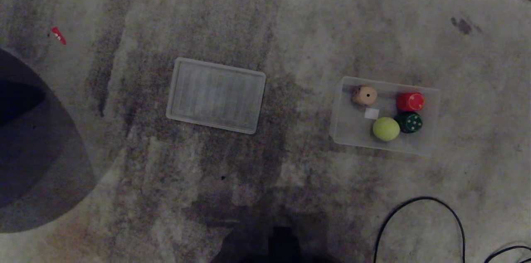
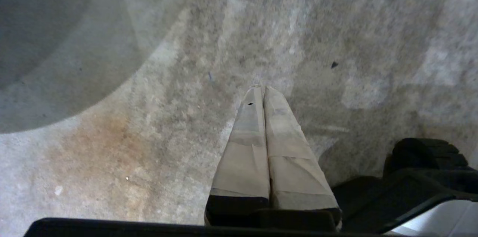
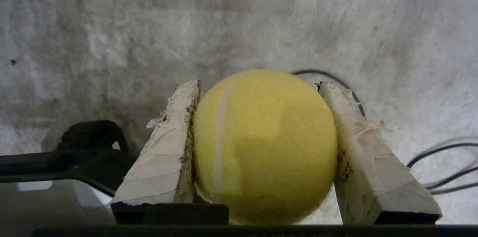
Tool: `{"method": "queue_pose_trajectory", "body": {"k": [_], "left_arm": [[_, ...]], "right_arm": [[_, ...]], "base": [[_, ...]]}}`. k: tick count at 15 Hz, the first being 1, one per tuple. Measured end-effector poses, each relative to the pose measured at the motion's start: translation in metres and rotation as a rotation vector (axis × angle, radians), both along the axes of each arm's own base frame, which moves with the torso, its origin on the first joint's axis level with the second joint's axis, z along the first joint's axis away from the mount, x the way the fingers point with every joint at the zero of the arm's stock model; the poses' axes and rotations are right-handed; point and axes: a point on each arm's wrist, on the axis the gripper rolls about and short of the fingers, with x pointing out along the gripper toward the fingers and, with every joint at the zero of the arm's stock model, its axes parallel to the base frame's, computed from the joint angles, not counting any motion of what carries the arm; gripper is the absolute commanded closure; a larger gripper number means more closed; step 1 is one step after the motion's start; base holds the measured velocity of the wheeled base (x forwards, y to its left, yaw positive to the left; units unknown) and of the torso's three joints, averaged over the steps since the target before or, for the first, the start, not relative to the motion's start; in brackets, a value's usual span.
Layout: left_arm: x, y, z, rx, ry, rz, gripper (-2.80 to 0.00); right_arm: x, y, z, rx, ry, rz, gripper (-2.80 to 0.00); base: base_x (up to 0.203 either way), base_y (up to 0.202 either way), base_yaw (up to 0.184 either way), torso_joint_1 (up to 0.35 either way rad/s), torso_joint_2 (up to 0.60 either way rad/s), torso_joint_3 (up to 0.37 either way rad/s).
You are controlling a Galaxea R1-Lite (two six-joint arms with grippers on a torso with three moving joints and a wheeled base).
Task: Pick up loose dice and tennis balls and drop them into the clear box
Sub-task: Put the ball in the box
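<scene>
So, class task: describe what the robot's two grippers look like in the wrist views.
Both the left gripper and the right gripper have two long wedge-shaped fingers wrapped in pale beige tape over black bases. The right one's tape is frayed and torn at the edges.

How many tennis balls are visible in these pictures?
2. One tennis ball lies in the clear box beside the green die; the other tennis ball is held in the right gripper.
</scene>
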Motion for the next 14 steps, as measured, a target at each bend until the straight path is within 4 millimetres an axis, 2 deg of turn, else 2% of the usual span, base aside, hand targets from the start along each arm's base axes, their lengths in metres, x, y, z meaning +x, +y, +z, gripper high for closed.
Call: {"method": "queue_pose_trajectory", "body": {"k": [4,14], "left_arm": [[0.0,0.0,0.0,0.001,0.0,-0.001,0.0],[0.0,0.0001,0.0,-0.007,0.0,0.004,0.0]], "right_arm": [[0.0,0.0,0.0,0.0,0.0,0.0,0.0],[0.0,0.0,0.0,-0.004,0.0,-0.001,0.0]], "base": [[0.0,0.0,0.0,0.002,0.0,-0.158],[0.0,0.0,0.0,0.001,0.0,-0.008]]}}
